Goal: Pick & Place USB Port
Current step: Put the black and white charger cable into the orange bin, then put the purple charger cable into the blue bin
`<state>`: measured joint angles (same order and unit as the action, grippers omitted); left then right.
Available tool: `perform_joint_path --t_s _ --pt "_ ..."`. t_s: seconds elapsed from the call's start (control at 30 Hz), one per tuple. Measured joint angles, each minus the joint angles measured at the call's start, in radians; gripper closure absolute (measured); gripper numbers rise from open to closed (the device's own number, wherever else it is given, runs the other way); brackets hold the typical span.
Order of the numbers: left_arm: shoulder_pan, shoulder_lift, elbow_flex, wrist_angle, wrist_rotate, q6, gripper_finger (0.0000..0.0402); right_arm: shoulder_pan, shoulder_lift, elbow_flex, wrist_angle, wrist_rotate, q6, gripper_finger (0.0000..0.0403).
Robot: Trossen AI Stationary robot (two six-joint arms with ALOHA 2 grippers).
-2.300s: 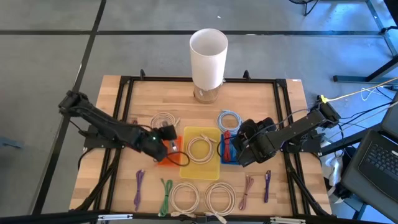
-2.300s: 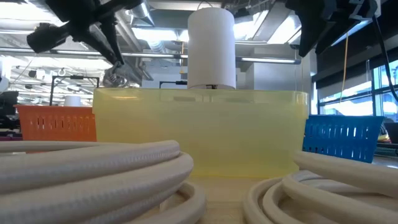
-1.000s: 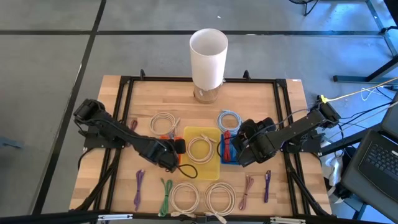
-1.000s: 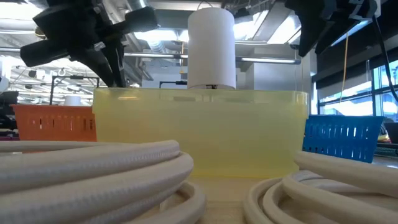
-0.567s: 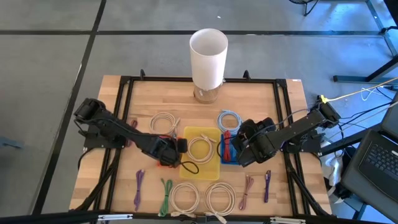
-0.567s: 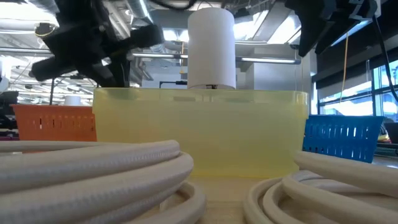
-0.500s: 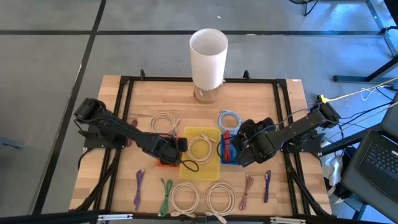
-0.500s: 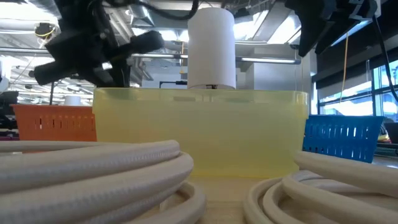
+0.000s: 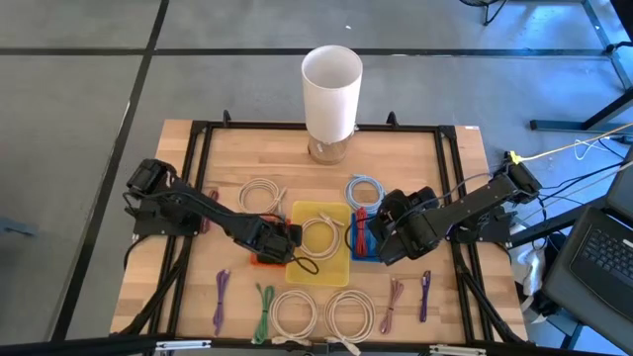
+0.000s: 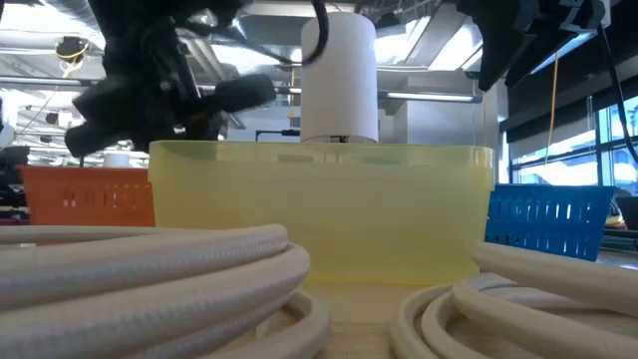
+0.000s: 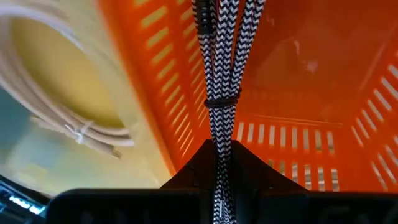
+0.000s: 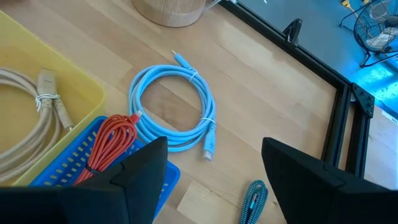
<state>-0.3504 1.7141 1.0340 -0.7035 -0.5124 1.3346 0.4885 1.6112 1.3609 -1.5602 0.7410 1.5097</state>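
Note:
A black-and-white braided USB cable [image 11: 219, 74] is in my left gripper [image 11: 221, 168], which is shut on it above the orange basket [image 9: 259, 259], beside the yellow bin [image 9: 331, 213]. In the high view my left gripper's own black wire hangs over the yellow bin's near left corner. My right gripper [image 12: 217, 186] waits, open, over the blue basket [image 12: 68, 163], which holds a red cable [image 12: 112, 140]. My left gripper pinches the braided cable's bundled strands [image 11: 220, 146] between its two fingers, which lie along the strands. In the left wrist view the bundle, bound by a tie [image 11: 217, 102], runs on from the fingers over the inside of the orange basket [image 11: 298, 74].
A cream cable coil [image 9: 318, 235] lies in the yellow bin. On the table are a tall white cylinder [image 9: 331, 89], a cream coil [image 9: 262, 193], a light blue coil [image 9: 364, 190], two cream coils near the front [image 9: 294, 311], and purple and green cables. Black frame rails border the table.
My left gripper has come down a little over the orange basket and shifted toward the table's right, nearer the yellow bin, turning as it went. The braided cable has gone with it, and the gripper's own black wire has moved farther over the yellow bin's corner.

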Motion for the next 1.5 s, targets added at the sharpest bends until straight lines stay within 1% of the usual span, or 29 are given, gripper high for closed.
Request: perform_joint_path --t_s 0.13,0.23,0.33,0.5,0.67,0.8,1.0,1.1,1.2,1.27,1.33,1.43,1.5 --pt "0.000 0.010 0.001 -0.001 -0.033 0.004 0.0385 0.000 0.000 0.000 0.000 0.000 0.000 0.0140" --pt "0.002 0.005 0.001 -0.003 -0.038 -0.028 0.0379 0.000 0.000 0.000 0.000 0.000 0.000 0.0140" --pt "0.002 0.003 0.001 0.009 -0.032 -0.066 0.0345 0.000 0.000 0.000 0.000 0.000 0.000 0.0140" --pt "-0.001 0.002 0.001 0.030 0.010 -0.136 0.0281 0.000 0.000 0.000 -0.002 0.000 -0.001 0.0140" --pt "-0.009 -0.023 0.045 -0.013 0.011 -0.246 0.0240 0.000 0.000 0.000 -0.003 0.000 -0.002 0.0140" --pt "-0.009 -0.106 0.079 -0.055 0.027 -0.414 0.0228 0.000 0.000 0.000 -0.004 0.000 -0.002 0.0140" --pt "0.003 -0.320 0.085 -0.133 0.042 -0.678 0.0233 0.000 0.000 0.000 -0.003 0.000 0.002 0.0140" --pt "0.023 -0.436 0.085 -0.177 0.049 -0.914 0.0238 0.000 0.000 0.000 -0.002 -0.003 0.009 0.0140" --pt "0.056 -0.533 0.079 -0.208 0.089 -1.226 0.0243 0.000 0.000 0.000 -0.003 -0.054 0.022 0.0140" --pt "0.077 -0.597 0.050 -0.219 0.101 -1.372 0.0246 0.000 0.000 0.000 -0.009 -0.099 0.028 0.0140" --pt "0.088 -0.660 -0.004 -0.217 0.088 -1.457 0.0249 0.000 0.000 0.000 -0.011 -0.134 0.028 0.0140" --pt "0.094 -0.747 -0.106 -0.213 0.029 -1.573 0.0254 0.011 0.000 -0.012 -0.010 -0.164 0.028 0.0140" --pt "0.098 -0.803 -0.178 -0.214 -0.014 -1.686 0.0257 0.024 0.000 -0.033 -0.008 -0.176 0.036 0.0140"
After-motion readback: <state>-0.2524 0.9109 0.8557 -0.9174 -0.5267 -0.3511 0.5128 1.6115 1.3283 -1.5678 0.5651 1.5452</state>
